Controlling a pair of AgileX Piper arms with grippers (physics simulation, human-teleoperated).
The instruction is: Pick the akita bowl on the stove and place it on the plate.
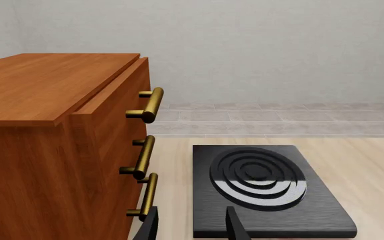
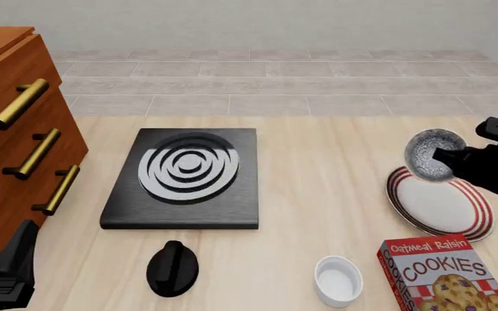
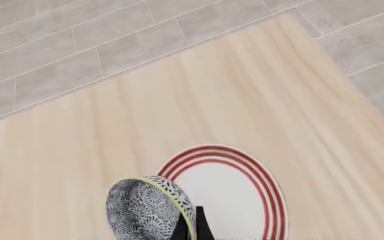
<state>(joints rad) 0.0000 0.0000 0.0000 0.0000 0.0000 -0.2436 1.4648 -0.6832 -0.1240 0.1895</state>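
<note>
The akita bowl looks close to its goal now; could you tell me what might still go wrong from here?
The akita bowl is pinched at its rim by the right gripper and hangs tilted, so it might slip or land on edge. It sits over the far-left edge of the plate, not its centre; released here, it could catch the rim and roll toward the cookie box.

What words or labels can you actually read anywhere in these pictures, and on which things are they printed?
"Oatmeal Raisin" on the red cookie box, front view, along its top.
"COOKIES" in large white letters, on the same box, just below.
No other readable text: the stove, knob, plate, bowl, ramekin and wooden cabinet carry none.
</note>
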